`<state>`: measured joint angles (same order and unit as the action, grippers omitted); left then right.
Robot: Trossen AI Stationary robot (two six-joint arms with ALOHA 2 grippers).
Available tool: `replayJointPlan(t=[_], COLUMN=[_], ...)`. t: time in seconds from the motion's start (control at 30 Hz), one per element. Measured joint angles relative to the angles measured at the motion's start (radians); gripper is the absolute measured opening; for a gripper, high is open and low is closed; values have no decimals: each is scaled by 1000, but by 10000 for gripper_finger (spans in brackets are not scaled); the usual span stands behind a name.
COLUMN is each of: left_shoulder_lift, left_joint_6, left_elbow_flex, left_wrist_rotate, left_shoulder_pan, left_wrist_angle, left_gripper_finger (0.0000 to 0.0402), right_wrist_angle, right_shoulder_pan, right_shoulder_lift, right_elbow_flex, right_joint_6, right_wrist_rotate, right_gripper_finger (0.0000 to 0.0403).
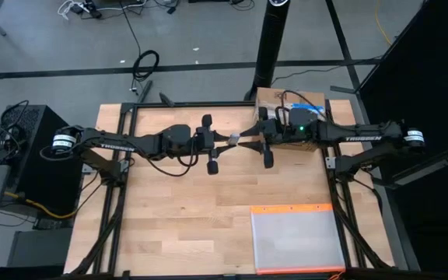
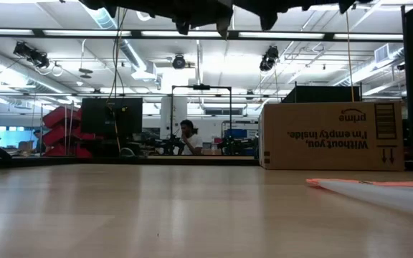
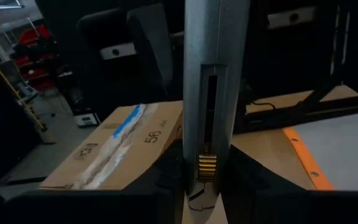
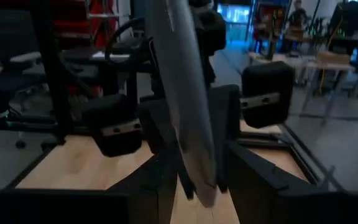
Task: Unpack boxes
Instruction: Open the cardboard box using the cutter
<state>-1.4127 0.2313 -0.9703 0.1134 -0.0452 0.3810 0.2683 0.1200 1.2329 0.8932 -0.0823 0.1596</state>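
Brown corrugated cardboard box (image 1: 286,105) is seen taped shut at the table's far edge, contents hidden. Beside it, a slim grey tool (image 1: 238,139) is gripped by left gripper (image 1: 222,140), with right gripper (image 1: 249,141) still closing around it.

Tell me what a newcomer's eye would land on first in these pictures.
The two arms meet nose to nose above the table's far half, the left gripper holding one slim grey tool in the air, the right gripper still closing around it. Behind the right arm, the cardboard box sits at the far right corner, still taped shut. A clear pouch with an orange edge lies near the front right.
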Motion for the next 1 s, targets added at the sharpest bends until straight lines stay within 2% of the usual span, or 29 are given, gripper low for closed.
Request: replayJointPlan(t=[0.4, 0.57, 1.0], left_shoulder_lift=[1, 1, 12], left_joint_6=[-9, -30, -27], left_elbow_flex=[2, 3, -3], left_wrist_rotate=[20, 29, 41], left_shoulder_pan=[0, 0, 2], left_wrist_angle=[-19, -28, -68], left_gripper_finger=[55, 64, 127], right_wrist_angle=[279, 263, 225], right_shoulder_pan=[-2, 8, 12], right_shoulder_lift=[167, 181, 122], right_elbow_flex=[-18, -16, -21], right_joint_6=[-12, -31, -48], right_wrist_rotate=[5, 1, -6], right_gripper_finger=[109, 69, 54])
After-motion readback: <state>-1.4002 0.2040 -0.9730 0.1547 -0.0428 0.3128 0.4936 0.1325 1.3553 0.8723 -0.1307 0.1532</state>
